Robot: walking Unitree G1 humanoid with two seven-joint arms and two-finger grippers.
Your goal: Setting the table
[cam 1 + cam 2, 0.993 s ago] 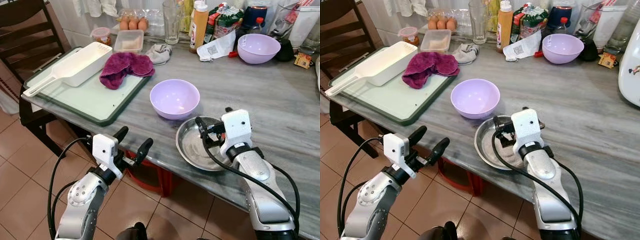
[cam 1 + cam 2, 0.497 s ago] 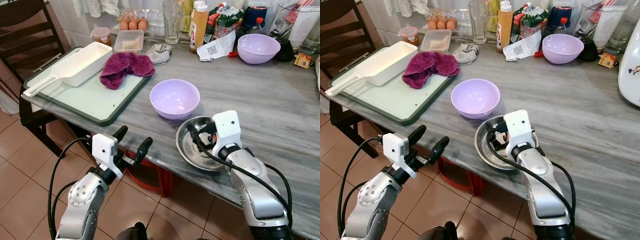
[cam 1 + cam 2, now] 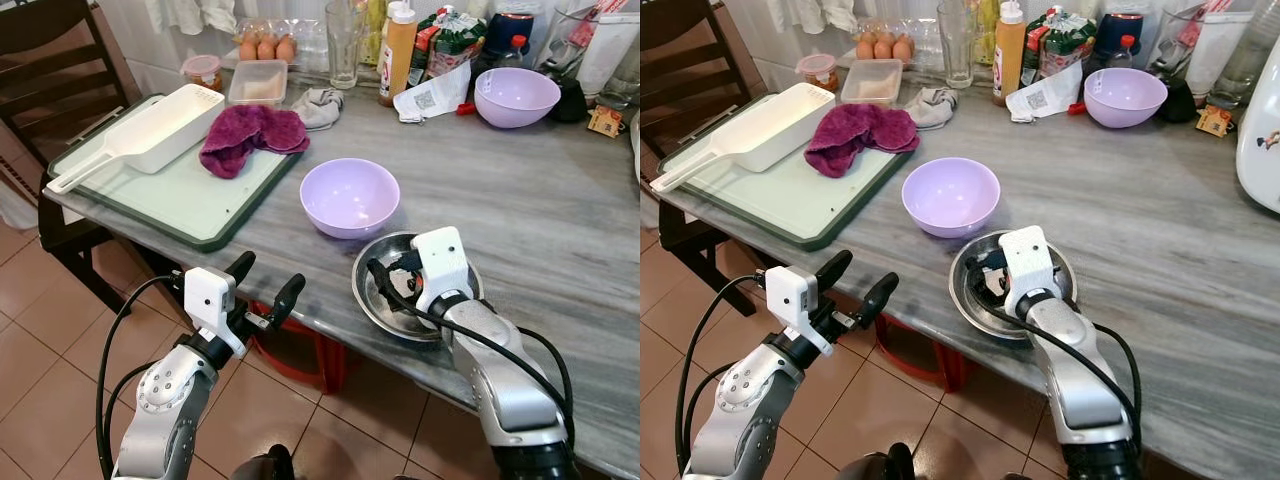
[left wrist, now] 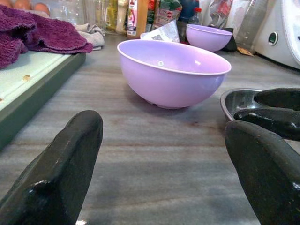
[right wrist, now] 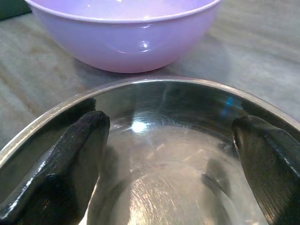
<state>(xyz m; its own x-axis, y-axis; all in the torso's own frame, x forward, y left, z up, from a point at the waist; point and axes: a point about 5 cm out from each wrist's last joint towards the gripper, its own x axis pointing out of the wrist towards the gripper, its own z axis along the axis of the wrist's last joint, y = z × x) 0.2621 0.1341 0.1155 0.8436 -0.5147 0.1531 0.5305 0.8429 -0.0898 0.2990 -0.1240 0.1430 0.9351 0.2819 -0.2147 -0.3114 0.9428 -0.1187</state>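
Right gripper point(image 5: 168, 154) above steel dish point(image 5: 187, 98)

A metal dish point(image 3: 385, 290) sits at the near edge of the tabletop point(image 3: 540, 200), with a bowl point(image 3: 349, 196) just behind it. The right hand point(image 3: 992, 282) reaches out over the dish. Left of the bowl lies a tray point(image 3: 160, 185) carrying a scoop point(image 3: 150, 130) and a towel point(image 3: 250, 135). A second bowl point(image 3: 516, 96) stands far back right. The left hand point(image 3: 264, 285) hangs off the front edge.

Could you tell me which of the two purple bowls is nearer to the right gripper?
The near purple bowl, standing just beyond the steel dish where the right gripper is. The far purple bowl stands among the bottles at the table's back.
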